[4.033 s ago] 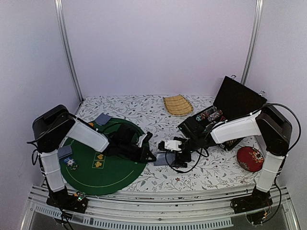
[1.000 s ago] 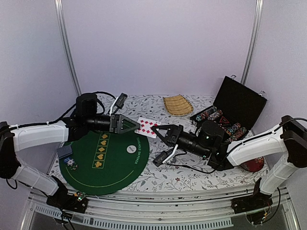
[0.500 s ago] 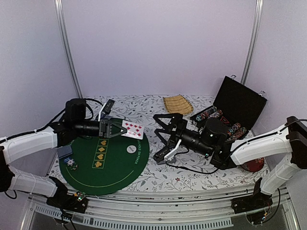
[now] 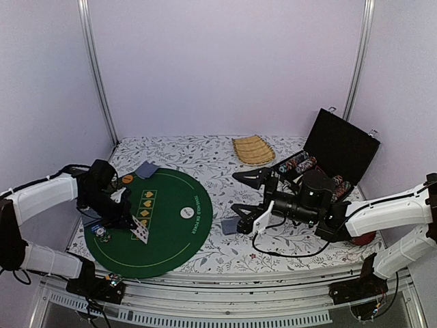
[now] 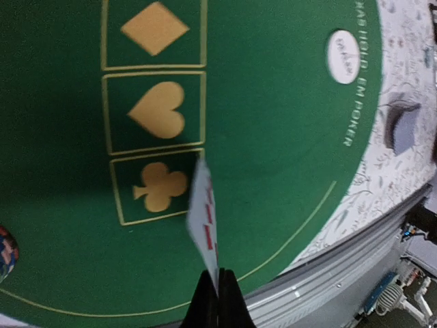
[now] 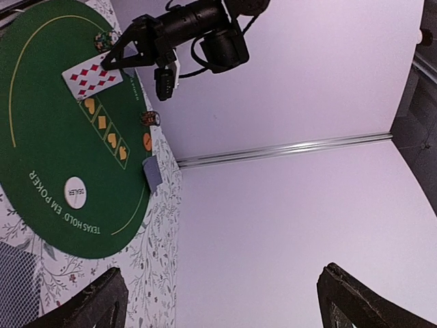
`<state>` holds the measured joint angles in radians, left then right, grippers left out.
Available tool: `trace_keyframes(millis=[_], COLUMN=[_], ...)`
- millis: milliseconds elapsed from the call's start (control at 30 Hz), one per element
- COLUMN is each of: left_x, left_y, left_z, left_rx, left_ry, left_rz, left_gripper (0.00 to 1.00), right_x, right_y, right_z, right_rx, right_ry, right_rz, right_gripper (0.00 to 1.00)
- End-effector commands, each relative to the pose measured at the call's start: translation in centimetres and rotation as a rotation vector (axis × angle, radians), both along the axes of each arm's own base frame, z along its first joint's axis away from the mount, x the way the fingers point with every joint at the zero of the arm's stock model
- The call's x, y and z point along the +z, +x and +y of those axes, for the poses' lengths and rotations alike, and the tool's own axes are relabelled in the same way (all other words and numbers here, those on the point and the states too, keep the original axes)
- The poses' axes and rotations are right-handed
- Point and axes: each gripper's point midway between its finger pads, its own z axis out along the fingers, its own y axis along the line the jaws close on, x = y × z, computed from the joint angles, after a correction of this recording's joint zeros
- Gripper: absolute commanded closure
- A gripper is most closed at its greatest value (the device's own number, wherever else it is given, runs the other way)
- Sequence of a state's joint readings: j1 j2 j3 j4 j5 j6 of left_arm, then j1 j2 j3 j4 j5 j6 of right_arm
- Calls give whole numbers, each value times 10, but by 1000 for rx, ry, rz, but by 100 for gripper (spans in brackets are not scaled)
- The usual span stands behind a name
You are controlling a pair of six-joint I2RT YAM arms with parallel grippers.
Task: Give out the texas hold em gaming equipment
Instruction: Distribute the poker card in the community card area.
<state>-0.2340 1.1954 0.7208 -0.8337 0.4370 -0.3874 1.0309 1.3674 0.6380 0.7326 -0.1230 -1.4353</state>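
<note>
I have the left gripper [image 4: 130, 222] clamped on one card [image 4: 140, 232], low over the lower left of the mat [image 4: 171, 205]; the right gripper [image 4: 240, 193] stands spread wide.
A second ago both grippers met at this card in mid-frame; half a second ago the left one held it over the mat's upper edge. My left wrist view gives the card edge-on, just beside the club box [image 5: 158, 186]; the right wrist view shows its face, red diamonds. At right, the open black case [image 4: 341, 143] holds rows of chips [image 4: 300, 164]. A deck [image 4: 229, 225] lies below the right gripper.
</note>
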Motion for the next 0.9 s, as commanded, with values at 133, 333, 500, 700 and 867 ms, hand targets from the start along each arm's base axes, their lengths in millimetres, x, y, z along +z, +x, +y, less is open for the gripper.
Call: trace_keyframes(millis=[133, 333, 500, 700, 867], left_x=[-29, -47, -51, -52, -54], left_y=[-16, -17, -25, -30, -37], left_z=[45, 47, 47, 48, 45], left_rx=[72, 94, 86, 97, 94], left_ry=[256, 283, 297, 292, 281], left_rz=[171, 227, 265, 271, 293], left_gripper=[100, 100, 100, 100, 94], right_x=[-10, -14, -18, -18, -16], right_y=[1, 3, 6, 6, 6], right_z=[-20, -27, -29, -29, -30], right_rx=[16, 16, 8, 12, 8], right_ry=[33, 34, 29, 28, 30], right_rz=[37, 43, 46, 47, 40], right_gripper=[1, 1, 1, 1, 1])
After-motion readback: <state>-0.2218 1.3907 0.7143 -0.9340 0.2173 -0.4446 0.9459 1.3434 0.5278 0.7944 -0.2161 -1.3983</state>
